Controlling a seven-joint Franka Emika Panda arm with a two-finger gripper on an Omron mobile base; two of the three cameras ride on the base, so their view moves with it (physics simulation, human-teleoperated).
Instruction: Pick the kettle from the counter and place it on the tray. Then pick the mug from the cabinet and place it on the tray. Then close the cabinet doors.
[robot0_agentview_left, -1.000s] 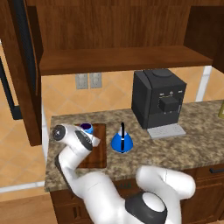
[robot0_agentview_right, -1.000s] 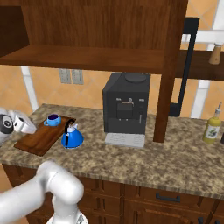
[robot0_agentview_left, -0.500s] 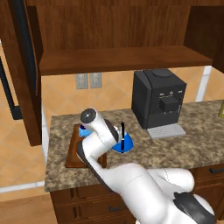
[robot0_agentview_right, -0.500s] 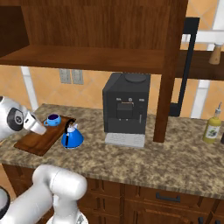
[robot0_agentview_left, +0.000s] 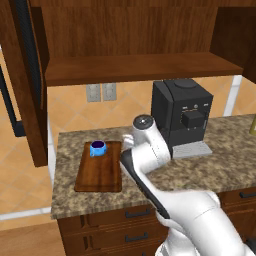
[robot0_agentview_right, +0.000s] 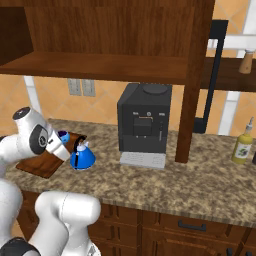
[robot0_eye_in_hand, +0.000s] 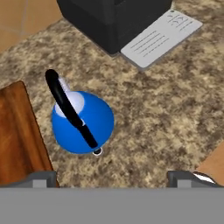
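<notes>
The bright blue kettle (robot0_eye_in_hand: 83, 120) with its black handle stands upright on the granite counter (robot0_eye_in_hand: 153, 113), just beside the wooden tray (robot0_eye_in_hand: 17, 140). My gripper (robot0_eye_in_hand: 113, 179) hovers above it, open, with nothing between the fingertips (robot0_eye_in_hand: 41, 178). From the right base view, the kettle (robot0_agentview_right: 82, 156) sits right of the tray (robot0_agentview_right: 42, 162), and my hand is close to its left. The light-blue mug (robot0_agentview_left: 97, 148) stands on the far end of the tray (robot0_agentview_left: 98, 172). The cabinet (robot0_agentview_left: 135, 67) above is open, with one cabinet door (robot0_agentview_left: 25, 75) swung out on the left.
A black coffee machine (robot0_agentview_right: 145, 122) with a grey drip plate (robot0_eye_in_hand: 159, 37) stands right of the kettle. A yellow bottle (robot0_agentview_right: 243, 145) is far right on the counter. The other cabinet door (robot0_agentview_right: 215, 75) hangs open at right. Dark drawers (robot0_agentview_left: 135, 215) run below the counter.
My arm has swung from the left of the tray rightward, and now hangs over the kettle. The kettle, mug and tray have stayed put.
</notes>
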